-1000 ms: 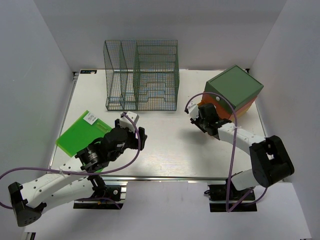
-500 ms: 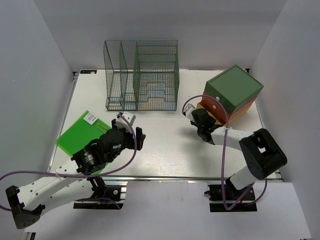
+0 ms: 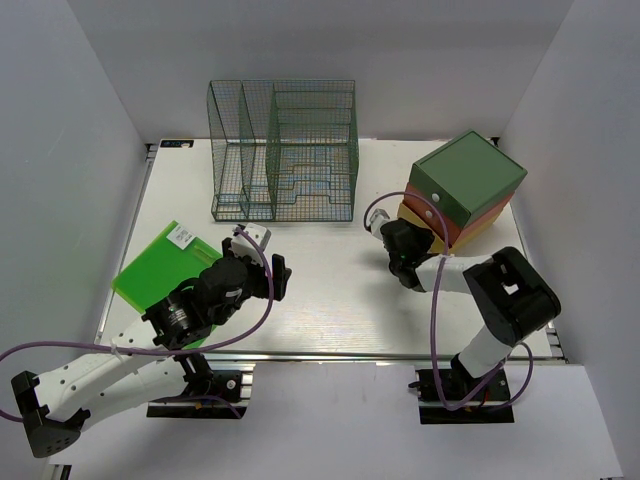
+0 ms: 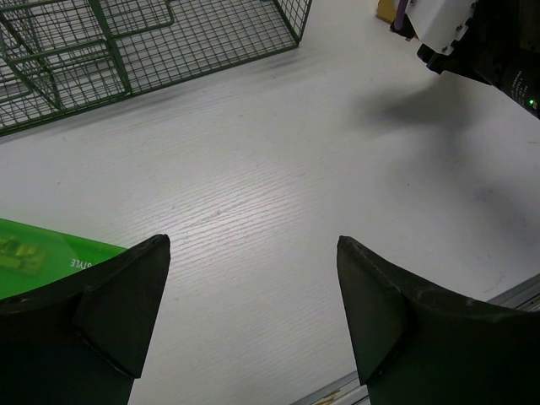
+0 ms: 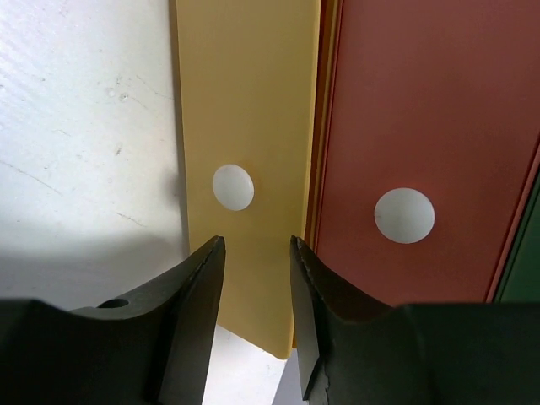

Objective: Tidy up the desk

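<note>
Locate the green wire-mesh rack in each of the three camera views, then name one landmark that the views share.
Top external: the wire-mesh rack stands at the far side of the desk, left of centre.
Left wrist: the rack fills the upper left corner.
Right wrist: the rack is not in this picture.
Shared landmark: the white desk surface, which shows in all three views.

Bright, even white light falls from above on the desk [image 3: 330,300] in the top view, and the arms [image 3: 215,290] cast only faint, soft-edged shadows. In the left wrist view a blurry grey shadow lies at upper right; the desk's grain is sharp, while the left fingers [image 4: 110,312] are near-black and soft. In the right wrist view the right fingers [image 5: 190,312] are dark and out of focus. The yellow drawer [image 5: 245,101] is crisp, and shadow dims the desk at lower left.
</note>
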